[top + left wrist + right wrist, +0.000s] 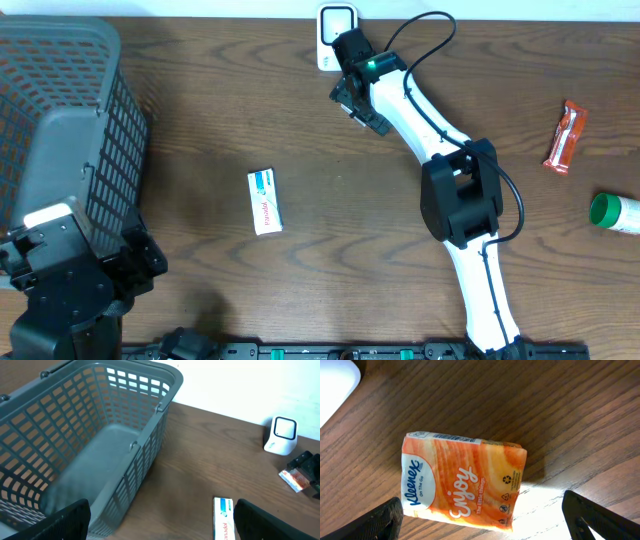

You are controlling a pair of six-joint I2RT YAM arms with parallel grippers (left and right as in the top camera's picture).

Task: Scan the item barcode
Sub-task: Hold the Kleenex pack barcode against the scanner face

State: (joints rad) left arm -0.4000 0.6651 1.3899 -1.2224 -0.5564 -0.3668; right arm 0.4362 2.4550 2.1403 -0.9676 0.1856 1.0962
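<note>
jaws wide apart: left jaws by the basket (pixel 172 382), right jaws over the kleenex pack (pixel 462 482) near the scanner (pixel 330 30).

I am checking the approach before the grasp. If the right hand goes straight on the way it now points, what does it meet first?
Most likely the orange Kleenex pack, lying flat on the table below the open right hand; how far below is unclear.

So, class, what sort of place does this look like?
Probably a mock shop checkout: a grey plastic shopping basket, a small white barcode scanner, and an orange Kleenex tissue pack on a wooden table.
</note>
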